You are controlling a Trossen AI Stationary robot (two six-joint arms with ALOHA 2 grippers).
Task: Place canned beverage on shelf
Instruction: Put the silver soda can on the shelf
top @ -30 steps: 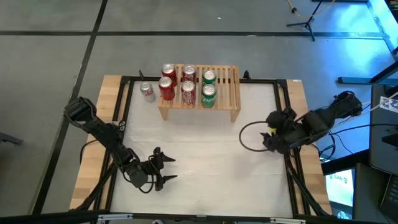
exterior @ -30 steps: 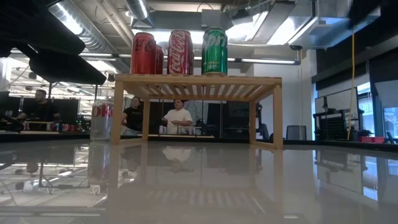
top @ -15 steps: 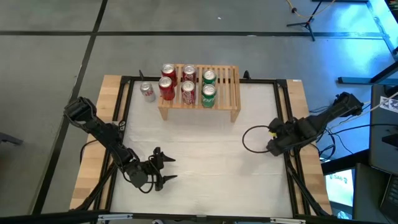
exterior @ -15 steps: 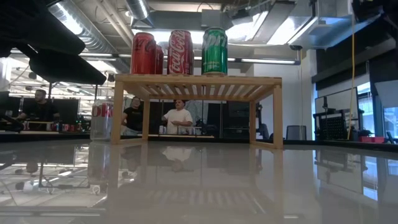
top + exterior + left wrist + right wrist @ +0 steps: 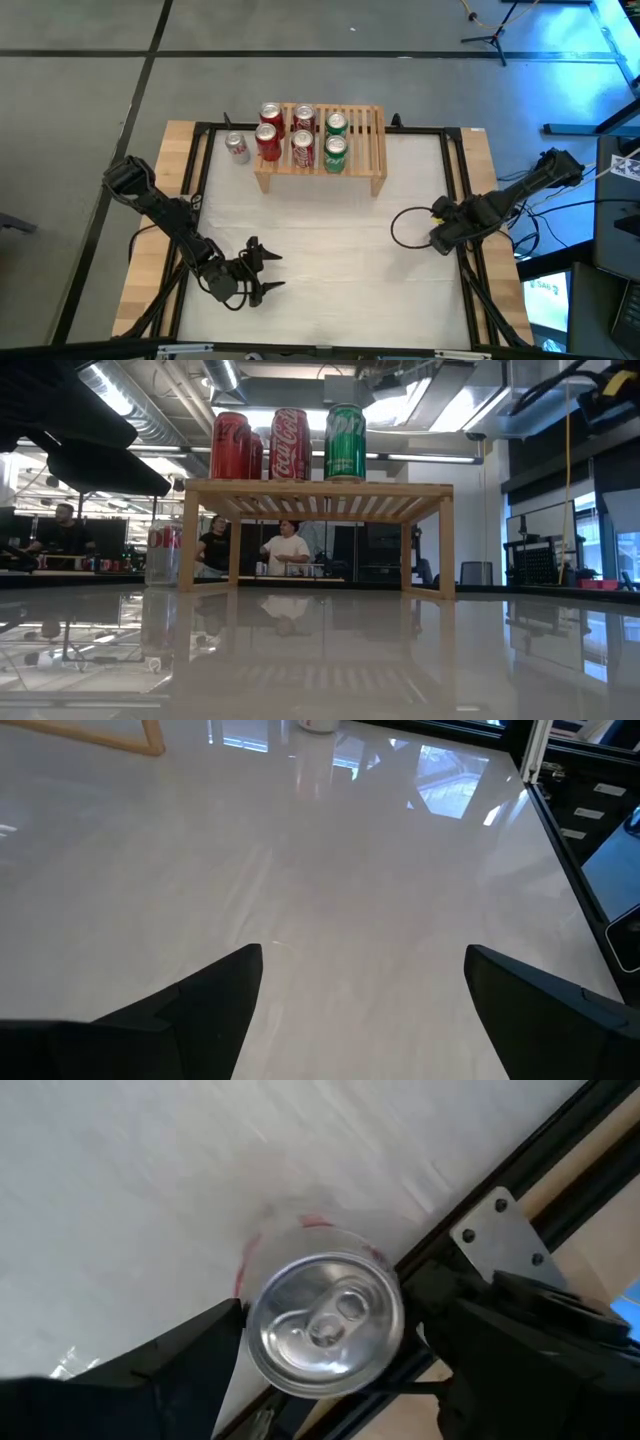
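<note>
Meanwhile the left gripper [image 5: 262, 271] waits near the table's near-left corner, fingers spread and empty. Farther back, the shelf [image 5: 366, 135] carries six cans, its right end bare. At the right edge, the right gripper [image 5: 437, 238] straddles a silver-topped can [image 5: 325, 1324], fingers wide, not yet clamped. Grasping seems in hand; next comes squeezing, then lifting.

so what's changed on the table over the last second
The right hand pulled back toward the table's right edge, its arm stretching lower and flatter. It now hangs open over a can standing by the frame rail, not gripping it. The left hand stayed open near the front. The shelf, its six cans and the silver can beside it didn't move.
</note>
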